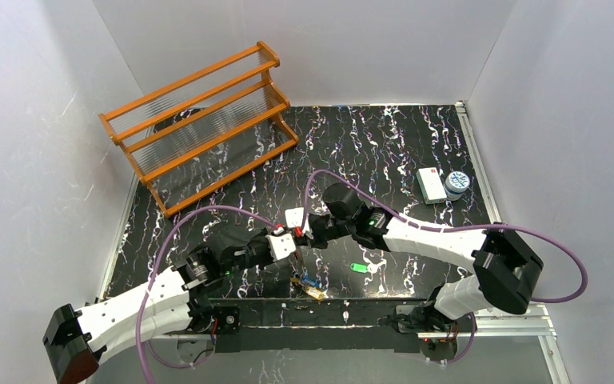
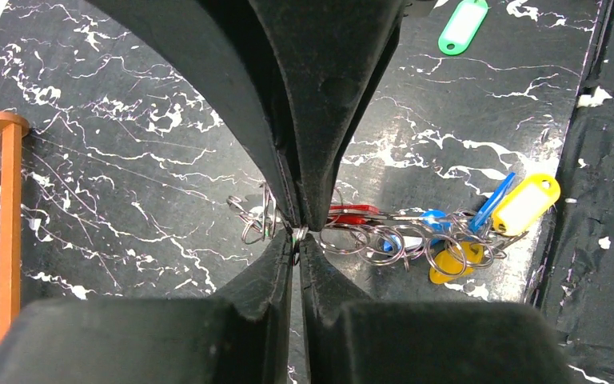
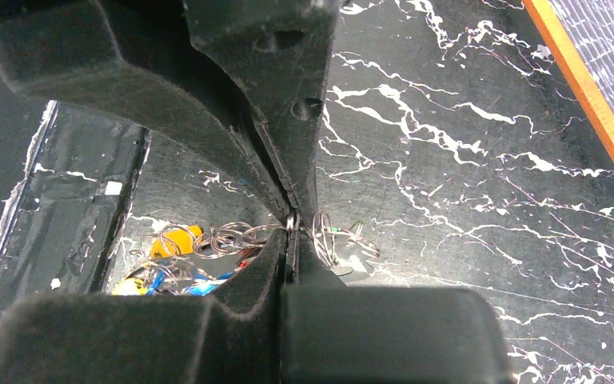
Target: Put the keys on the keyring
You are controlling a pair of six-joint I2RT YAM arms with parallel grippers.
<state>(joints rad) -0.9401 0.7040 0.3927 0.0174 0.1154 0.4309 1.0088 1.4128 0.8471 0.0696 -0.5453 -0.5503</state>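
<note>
Currently threading: left end effector (image 2: pixel 296 231) and right end effector (image 3: pixel 291 221) both clamp the keyring (image 2: pixel 269 210); next, likely fetch loose green key (image 1: pixel 358 268)

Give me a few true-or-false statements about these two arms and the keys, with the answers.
1. The left gripper and the right gripper are both closed on the metal rings of the key bunch. True.
2. Every tag in the bunch is green. False: it has a yellow tag, a blue tag and a red tag.
3. A green-tagged key lies alone on the table, apart from the bunch. True.
4. Keys hang on the wooden rack. False: none show on it, and it stands at the far left, away from the keys.
</note>
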